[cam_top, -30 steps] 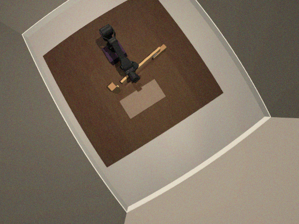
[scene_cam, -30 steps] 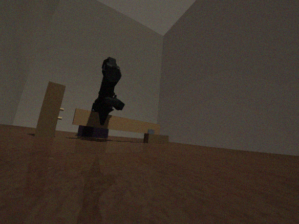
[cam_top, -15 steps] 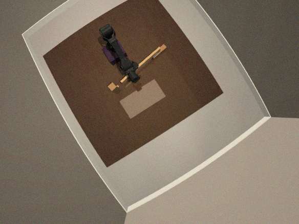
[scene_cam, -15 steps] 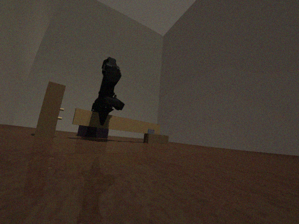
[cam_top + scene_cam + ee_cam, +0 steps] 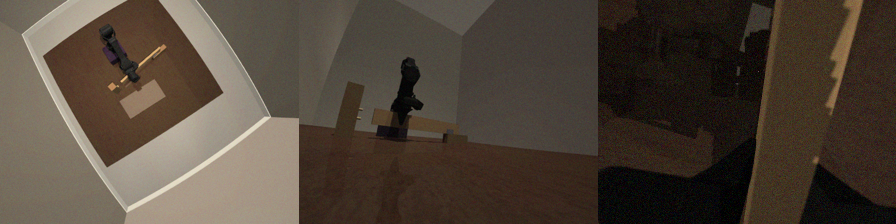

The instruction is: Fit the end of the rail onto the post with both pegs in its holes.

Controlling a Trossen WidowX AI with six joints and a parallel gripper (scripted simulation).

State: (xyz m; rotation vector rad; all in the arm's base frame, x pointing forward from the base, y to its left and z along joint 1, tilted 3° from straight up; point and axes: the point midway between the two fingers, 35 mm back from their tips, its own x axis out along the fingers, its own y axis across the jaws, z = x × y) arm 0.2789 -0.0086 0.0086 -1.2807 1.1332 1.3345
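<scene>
The long wooden rail [image 5: 149, 57] [image 5: 422, 124] [image 5: 793, 100] runs from the footboard block [image 5: 164, 46] [image 5: 458, 138], where its far end sits at the bracket [image 5: 450, 131], toward the post [image 5: 112, 86] [image 5: 348, 110]. Its near end is raised off the table, at about the height of the two pegs [image 5: 118, 86] [image 5: 360, 109]. A small gap separates that end from the peg tips; the pegs are outside the rail. The end holes are not visible. My gripper [image 5: 402, 122] [image 5: 770, 147] is shut on the rail nearer its post end, from above. In the top view the wrist hides the fingertips.
The purple block [image 5: 110, 56] [image 5: 382, 131] at the arm's base stands behind the rail in the exterior view. A pale rectangle [image 5: 142, 98] lies on the table on the side of the rail away from the base. The wrist view is dark.
</scene>
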